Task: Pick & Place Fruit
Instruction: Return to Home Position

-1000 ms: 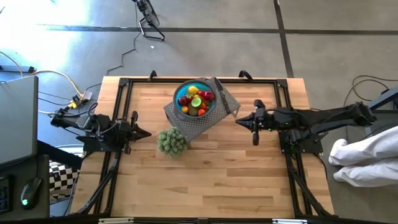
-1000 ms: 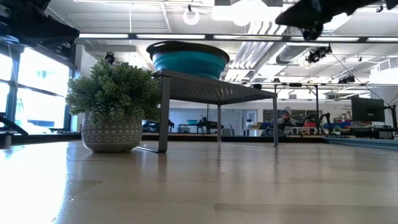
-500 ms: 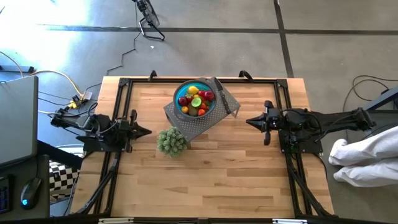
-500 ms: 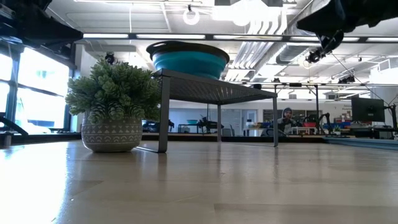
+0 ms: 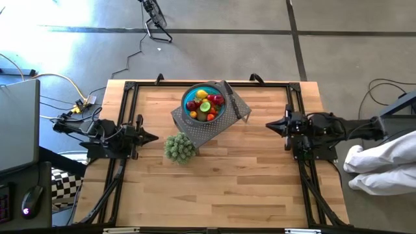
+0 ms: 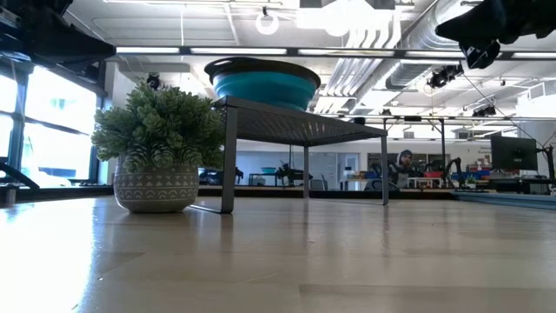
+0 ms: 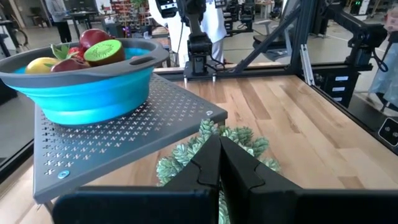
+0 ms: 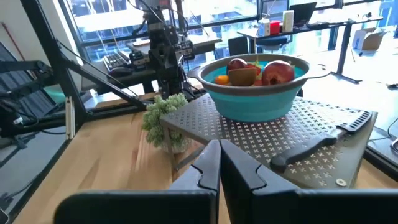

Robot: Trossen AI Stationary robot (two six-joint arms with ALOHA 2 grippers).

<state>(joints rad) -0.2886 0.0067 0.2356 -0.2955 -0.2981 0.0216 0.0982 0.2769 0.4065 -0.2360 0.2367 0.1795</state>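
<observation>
Looks like wrap-up: all visible fruit (image 5: pixel 204 104) heaped in the blue bowl (image 5: pixel 186 107), up on the grey perforated shelf (image 5: pixel 207 132) at the far middle of the table (image 5: pixel 227 188); none seen on the wood. Raised spot presumably there to force a lift-and-drop over the rim rather than a slide. Black-handled knife (image 5: pixel 234 107) lying on the shelf just beside the bowl, not part of the job. Potted plant (image 5: pixel 179 147) on the wood at the shelf corner on the left arm's side. Right gripper (image 5: pixel 269 126) tucked by its base at the right edge, well apart from the shelf, fingers (image 8: pixel 205 171) pressed together, holding nothing. Left gripper (image 5: pixel 153 138) parked at the left edge, aimed at the plant, fingers (image 7: pixel 208 167) likewise closed and empty. Closed, tucked, clear of the bowl — reads as home pose. Judging task essentially complete.
</observation>
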